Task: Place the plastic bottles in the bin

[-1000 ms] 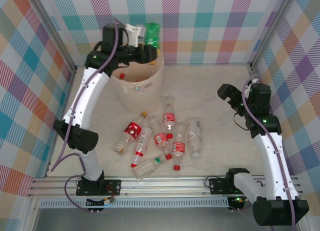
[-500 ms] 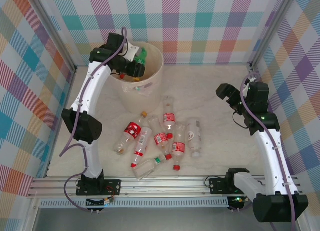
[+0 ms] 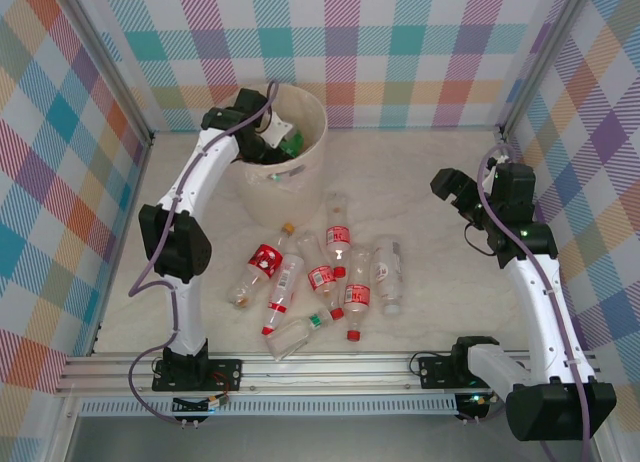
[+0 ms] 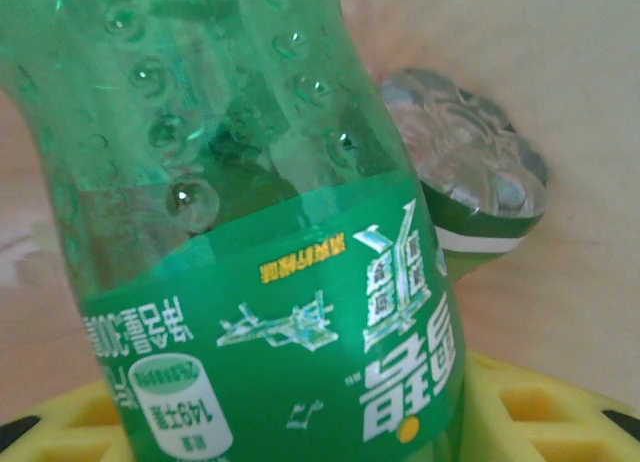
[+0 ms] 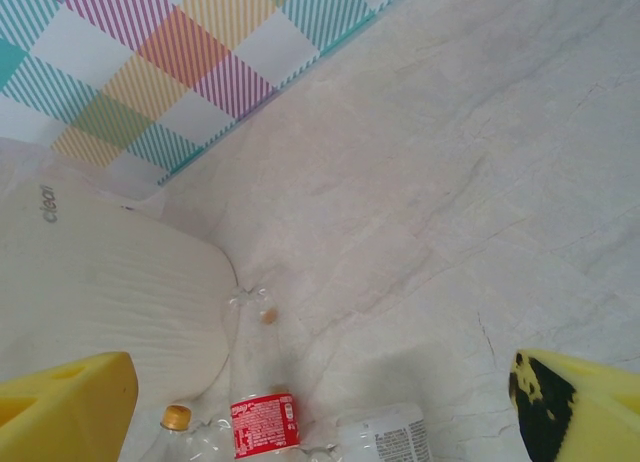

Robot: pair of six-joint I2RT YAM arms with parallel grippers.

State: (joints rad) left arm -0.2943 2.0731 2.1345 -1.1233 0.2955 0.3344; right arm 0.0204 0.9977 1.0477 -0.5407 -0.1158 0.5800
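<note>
Bottles (image 3: pixel 325 277) lie unmoved on bench (image 3: pixel 430 162); left claw (image 3: pixel 270 139), clamping green bottle (image 4: pixel 270 232), cap hidden, has sunk into bin (image 3: pixel 305 177); right claw (image 3: pixel 447 188) gapes empty.

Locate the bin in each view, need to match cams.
Top: bin at back left, left gripper holding the green bottle inside its mouth.
Left wrist: beige surface behind the green bottle, probably the bin's inner wall.
Right wrist: bin's cream wall at the left edge.
Shared landmark: orange-capped bottle just in front of the bin, top and right wrist; the green bottle links top and left wrist.
</note>
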